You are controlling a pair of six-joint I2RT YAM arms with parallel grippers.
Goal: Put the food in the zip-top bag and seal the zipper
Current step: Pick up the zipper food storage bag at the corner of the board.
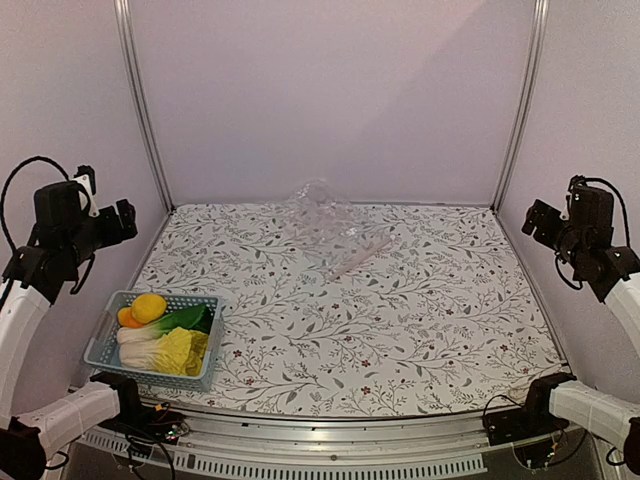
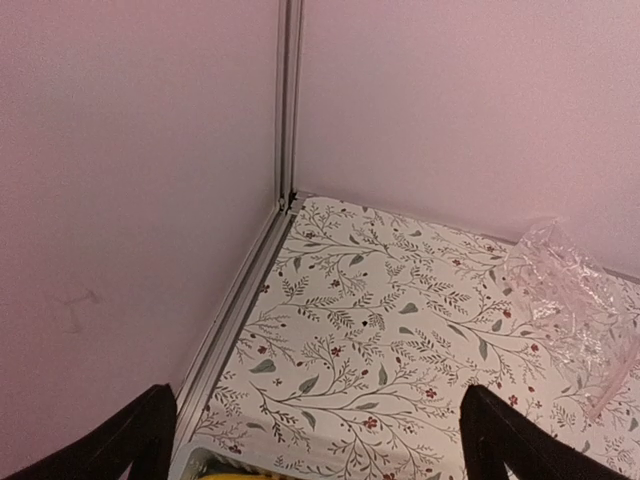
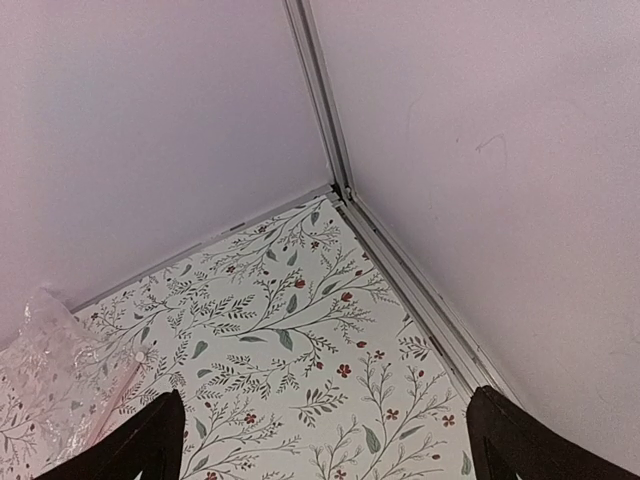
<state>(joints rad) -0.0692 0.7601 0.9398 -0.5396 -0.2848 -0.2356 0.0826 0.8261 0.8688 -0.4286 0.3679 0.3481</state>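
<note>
Food in basket; zip-top bag apart

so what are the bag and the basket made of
The bag looks like thin clear plastic film: see-through, crinkled, glinting. The basket seems rigid light-blue plastic, matte, with moulded slots in its walls.

Food in basket front-left; bag far centre.

The clear, crinkly zip-top bag lies crumpled at the 12 o'clock side of the surface, its zipper strip along its 5 o'clock edge. At 8 o'clock the yellow fruit, orange fruit, bok choy and napa cabbage lie bunched together.
</note>
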